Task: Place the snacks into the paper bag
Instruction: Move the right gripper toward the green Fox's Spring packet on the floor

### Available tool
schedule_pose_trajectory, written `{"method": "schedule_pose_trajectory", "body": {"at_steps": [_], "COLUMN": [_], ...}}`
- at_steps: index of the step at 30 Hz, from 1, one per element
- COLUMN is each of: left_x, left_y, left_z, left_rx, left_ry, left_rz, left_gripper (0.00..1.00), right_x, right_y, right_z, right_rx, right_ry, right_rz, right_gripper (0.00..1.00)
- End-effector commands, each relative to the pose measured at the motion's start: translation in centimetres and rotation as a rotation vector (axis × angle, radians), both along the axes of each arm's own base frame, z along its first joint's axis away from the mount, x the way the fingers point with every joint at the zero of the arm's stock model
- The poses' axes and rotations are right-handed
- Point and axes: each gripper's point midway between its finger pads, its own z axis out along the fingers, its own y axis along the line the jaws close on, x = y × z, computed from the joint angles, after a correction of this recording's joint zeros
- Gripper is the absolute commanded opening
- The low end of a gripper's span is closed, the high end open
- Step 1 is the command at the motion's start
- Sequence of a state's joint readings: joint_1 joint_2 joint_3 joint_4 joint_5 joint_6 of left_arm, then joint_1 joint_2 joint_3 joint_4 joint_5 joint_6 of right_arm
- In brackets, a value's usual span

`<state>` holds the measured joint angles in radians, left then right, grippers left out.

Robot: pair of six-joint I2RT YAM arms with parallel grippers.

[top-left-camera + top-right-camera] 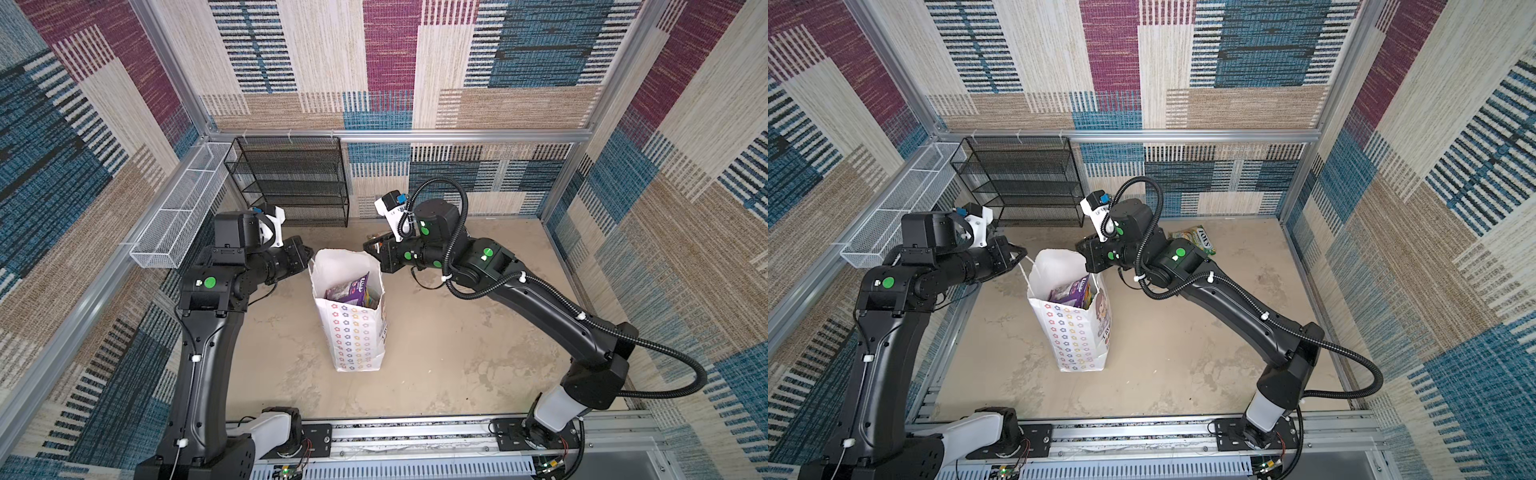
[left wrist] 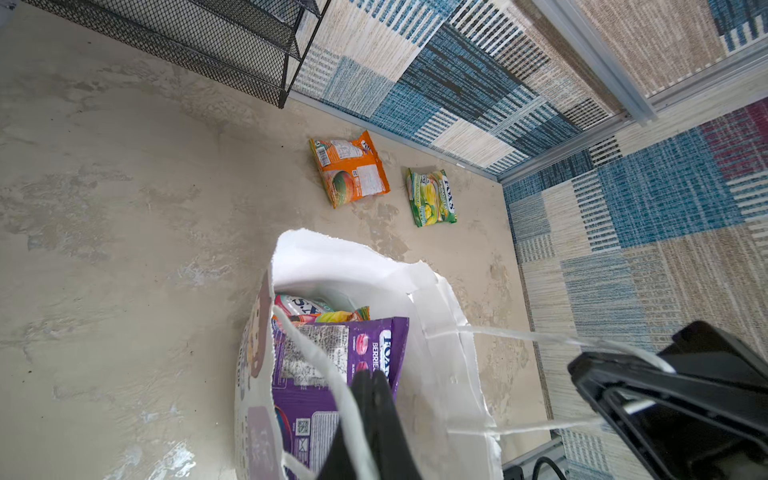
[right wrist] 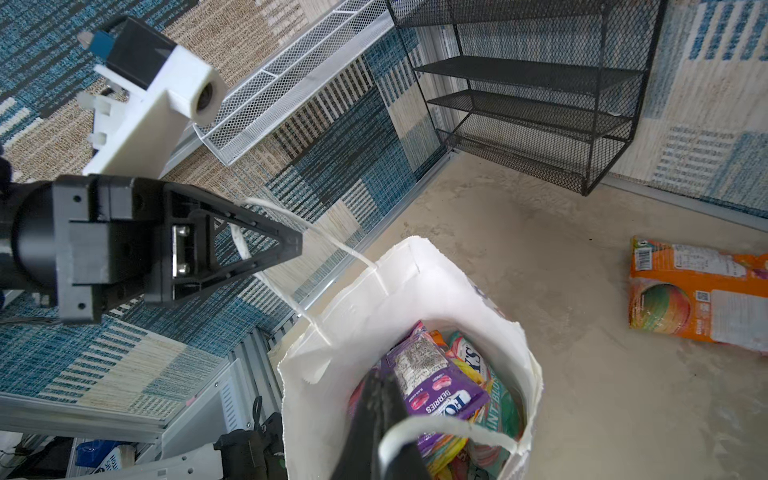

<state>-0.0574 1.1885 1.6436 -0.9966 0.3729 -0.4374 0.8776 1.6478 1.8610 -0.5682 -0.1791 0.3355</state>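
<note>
The white paper bag (image 1: 353, 332) (image 1: 1071, 332) with star outlines stands upright mid-table, mouth open. Inside it lie several snacks, a purple packet (image 1: 353, 289) (image 3: 436, 382) on top. My left gripper (image 1: 309, 253) (image 2: 374, 376) is shut on the bag's left cord handle (image 3: 332, 245), pulled taut. At the bag's right rim, my right gripper (image 1: 374, 266) (image 3: 382, 376) is shut on the other cord handle (image 3: 432, 426). An orange packet (image 2: 349, 174) (image 3: 698, 295) and a green packet (image 2: 432, 197) (image 1: 1194, 239) lie flat on the table behind the right arm, near the back wall.
A black mesh shelf rack (image 1: 291, 183) stands against the back wall at the left. A white wire basket (image 1: 178, 220) hangs along the left wall. Patterned walls close in the table on three sides.
</note>
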Motion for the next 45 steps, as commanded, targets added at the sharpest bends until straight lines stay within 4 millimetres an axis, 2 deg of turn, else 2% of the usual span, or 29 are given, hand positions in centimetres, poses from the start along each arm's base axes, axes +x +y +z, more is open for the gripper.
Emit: {"method": "schedule_pose_trajectory", "body": {"at_steps": [1,5,9,11,13,14,16,19,23,28,30,34,37,42,45], "left_x": [1.5,2.0,2.2,2.0,1.7,1.6,1.5,1.4,1.8,1.9,2.0,2.2,2.2,2.2,2.3], "left_y": [-0.4,-0.5,-0.1,-0.2,-0.2,-0.1,0.1,0.5,1.2,1.3,1.1,1.0,1.0,1.0,1.0], "left_z": [2.7,2.0,1.1,0.9,0.7,0.5,0.2,0.0,-1.0,-1.1,-1.2,-1.7,-1.6,-1.7,-1.8], "left_rx": [-0.021,-0.026,-0.007,-0.007,-0.006,-0.005,-0.003,-0.004,-0.026,-0.043,-0.053,-0.057,-0.06,-0.059,-0.06], "left_ry": [-0.143,-0.16,-0.179,-0.195,-0.217,-0.229,-0.233,-0.226,-0.197,-0.206,-0.202,-0.187,-0.19,-0.191,-0.189], "left_rz": [-0.018,-0.019,-0.005,-0.01,-0.014,-0.011,-0.004,0.008,0.031,0.025,0.015,0.013,0.01,0.009,0.008], "left_gripper": [0.0,0.0,0.0,0.0,0.0,0.0,0.0,0.0,0.0,0.0,0.0,0.0,0.0,0.0,0.0], "right_x": [0.8,1.1,1.3,1.0,0.7,0.6,0.5,0.1,-0.2,0.6,0.3,-1.0,-0.9,0.0,1.9], "right_y": [0.4,0.4,1.1,1.0,0.7,0.5,0.3,0.3,-0.5,-2.7,-3.1,-3.3,-4.4,-7.2,-9.9], "right_z": [2.9,3.4,0.6,-0.2,0.0,0.4,1.4,2.0,2.5,3.2,3.5,4.1,4.2,5.6,5.9], "right_rx": [0.08,0.081,0.051,0.058,0.071,0.075,0.082,0.077,0.085,0.066,0.069,0.087,0.08,0.115,0.14], "right_ry": [-0.083,-0.109,-0.063,-0.044,-0.047,-0.05,-0.056,-0.02,0.017,0.008,0.006,-0.007,-0.016,-0.036,-0.043], "right_rz": [-0.021,-0.032,-0.015,-0.01,-0.012,-0.015,-0.02,-0.009,-0.036,-0.132,-0.127,-0.069,-0.1,-0.141,-0.21], "right_gripper": [0.0,0.0,0.01,0.06,0.13,0.2,0.48,0.72,0.88,0.98,1.0,1.0,1.0,1.0,1.0]}}
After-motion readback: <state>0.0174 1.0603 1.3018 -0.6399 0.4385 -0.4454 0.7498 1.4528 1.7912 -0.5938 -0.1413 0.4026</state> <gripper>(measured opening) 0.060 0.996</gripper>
